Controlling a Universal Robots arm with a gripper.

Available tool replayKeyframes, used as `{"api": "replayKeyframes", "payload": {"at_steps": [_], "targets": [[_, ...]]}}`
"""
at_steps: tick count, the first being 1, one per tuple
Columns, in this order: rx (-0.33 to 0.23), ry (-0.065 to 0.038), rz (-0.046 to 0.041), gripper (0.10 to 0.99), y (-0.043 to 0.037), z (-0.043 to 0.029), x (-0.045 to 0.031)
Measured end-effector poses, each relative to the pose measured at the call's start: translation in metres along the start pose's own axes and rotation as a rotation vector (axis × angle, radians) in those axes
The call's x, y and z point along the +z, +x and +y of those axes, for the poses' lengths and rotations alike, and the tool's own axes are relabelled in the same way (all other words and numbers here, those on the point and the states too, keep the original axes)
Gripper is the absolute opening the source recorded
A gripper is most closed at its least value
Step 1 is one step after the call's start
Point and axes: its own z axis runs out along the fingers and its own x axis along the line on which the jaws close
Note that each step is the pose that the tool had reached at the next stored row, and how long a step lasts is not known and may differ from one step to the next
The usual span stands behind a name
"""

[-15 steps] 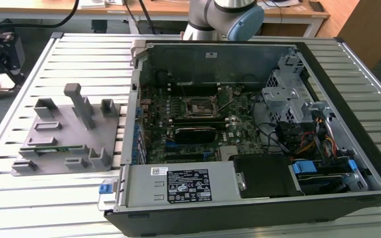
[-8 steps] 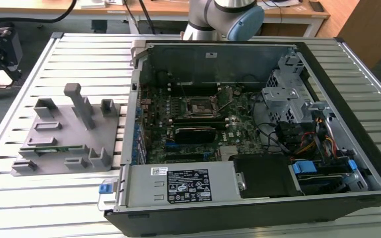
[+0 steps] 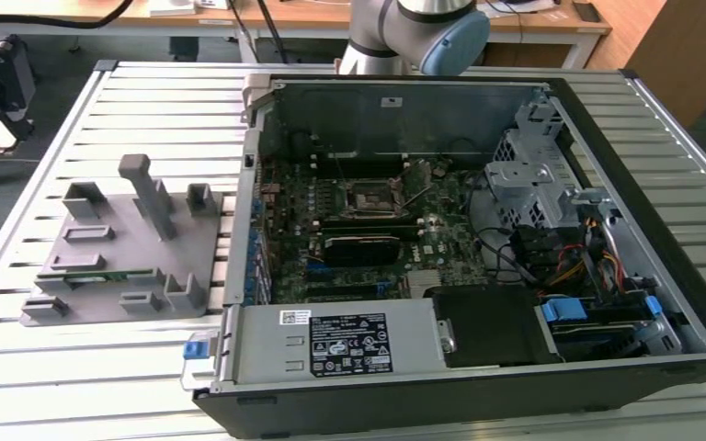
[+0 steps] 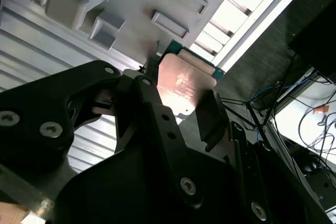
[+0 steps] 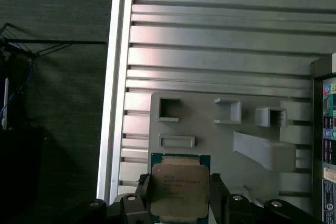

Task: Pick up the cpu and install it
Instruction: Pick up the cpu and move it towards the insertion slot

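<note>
I can read no word or number here. In the first wrist view faint lines of print cross the cpu [image 5: 180, 190] top; a black label [image 3: 350, 344] and a white sticker [image 3: 293, 317] on the power supply [image 3: 267, 354] are too small to read

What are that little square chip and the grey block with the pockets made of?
The cpu has a metal lid, satin and reflective, over a green board. The fixture looks like matte grey plastic: uniform, no shine.
</note>
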Motion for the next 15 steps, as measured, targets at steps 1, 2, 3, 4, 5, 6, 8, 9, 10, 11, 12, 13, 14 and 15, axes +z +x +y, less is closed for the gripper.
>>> {"api": "replayKeyframes", "payload": {"at_steps": [1,2,3,4,5,6,8,9,10,11,12,13,14,15], "targets": [[0.0,0.0,0.0,0.529,0.0001,0.0004,-0.0016],[0.0,0.0,0.0,0.529,0.0001,0.001,-0.0033],[0.0,0.0,0.0,0.529,0.0001,0.0014,-0.0051],[0.0,0.0,-0.0001,0.529,0.0001,0.0016,-0.0072],[0.0,0.0,-0.0001,0.529,0.0001,0.002,-0.0095],[0.0,0.0,0.0001,0.529,0.0002,0.0023,-0.0115],[0.0,0.0,-0.0001,0.529,0.0002,0.0024,-0.0132],[0.0,0.0,-0.0001,0.529,0.0002,0.0025,-0.014],[0.0,0.0,0.0001,0.529,0.0002,0.0027,-0.0156],[0.0,0.0,-0.0001,0.529,0.0003,0.0028,-0.0171],[0.0,0.0,0.0,0.529,0.0003,0.0029,-0.0182],[0.0,0.0,0.0,0.529,0.0,0.003,-0.0188],[0.0,0.0,-0.0002,0.529,-0.0007,0.0029,-0.0191],[0.0,0.0,-0.0001,0.529,-0.0019,0.0029,-0.0196]]}}
